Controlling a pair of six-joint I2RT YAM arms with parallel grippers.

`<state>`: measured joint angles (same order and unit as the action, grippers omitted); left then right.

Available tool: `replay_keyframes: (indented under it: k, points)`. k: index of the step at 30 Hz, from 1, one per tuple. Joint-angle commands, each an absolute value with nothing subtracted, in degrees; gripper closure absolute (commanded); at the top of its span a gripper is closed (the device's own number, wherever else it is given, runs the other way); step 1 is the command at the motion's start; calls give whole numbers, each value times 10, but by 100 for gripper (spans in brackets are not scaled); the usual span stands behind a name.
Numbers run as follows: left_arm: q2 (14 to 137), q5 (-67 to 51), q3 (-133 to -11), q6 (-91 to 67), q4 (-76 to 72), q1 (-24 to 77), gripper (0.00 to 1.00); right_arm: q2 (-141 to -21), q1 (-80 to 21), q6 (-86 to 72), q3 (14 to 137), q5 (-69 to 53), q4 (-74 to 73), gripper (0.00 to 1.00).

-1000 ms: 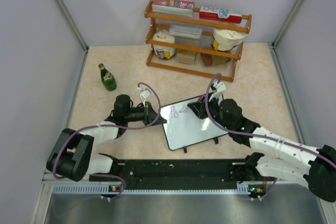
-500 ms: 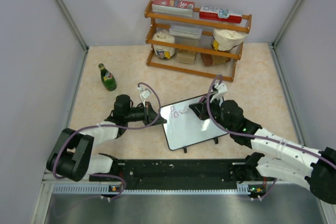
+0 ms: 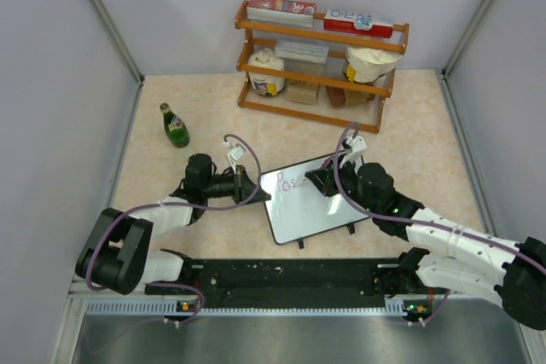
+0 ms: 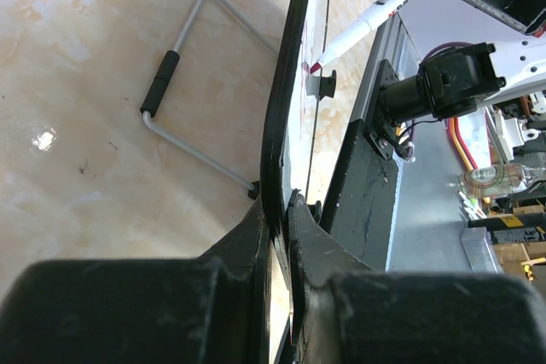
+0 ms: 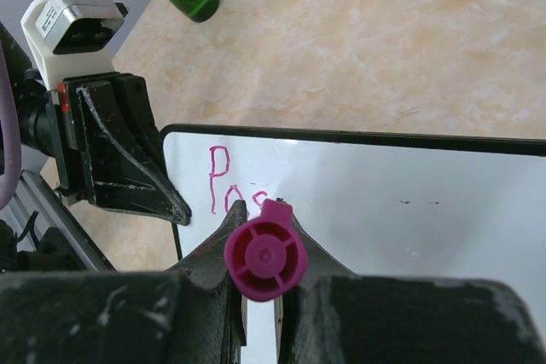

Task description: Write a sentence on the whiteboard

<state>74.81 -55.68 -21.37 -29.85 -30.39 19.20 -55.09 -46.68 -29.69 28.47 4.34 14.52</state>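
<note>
**Writing under way on a held board**

On a beige marble-look table (image 3: 409, 125), between grey walls: the whiteboard (image 3: 311, 206), propped at centre, in front of a wooden shelf (image 3: 320, 66). Pinched at its left edge by the left gripper (image 4: 282, 210), jaws nearly closed on the black frame. Clamped tight in the right gripper (image 5: 261, 210): a marker (image 5: 265, 251), its tip touching the whiteboard. Reads only "Pos" in the sentence (image 5: 227, 192), faint from above. Shows more pink strokes than a second ago.

You've got a glossy whiteboard (image 5: 409, 202) w/ matt blk plastic frame (image 5: 358, 137), polished marble-look tabletop (image 5: 384, 49), varnished wood rack (image 3: 316, 79).
</note>
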Motion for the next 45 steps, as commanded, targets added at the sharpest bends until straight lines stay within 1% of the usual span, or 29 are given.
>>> replay_keyframes:
  k: [1,7,12,15,23,33,45]
  points:
    - [759,-523,-215,-248,-294,195,100,-561,-463,-296,284,40,167,100]
    - [759,-523,-215,-248,-294,194,100,-560,-461,-317,284,47,179,100]
    - [760,-524,-216,-248,-294,195,100,-546,-434,-347,266,-15,228,100]
    - [761,-523,-216,-248,-294,195,100,-530,-425,-353,266,-27,231,100]
    - [761,-524,-217,-248,-294,195,100,-511,-420,-334,279,-2,192,100]
    - [759,-523,-215,-248,-294,195,100,-526,-420,-324,278,35,195,100]
    - [759,-522,-216,-247,-292,195,100,-545,-420,-317,289,37,204,100]
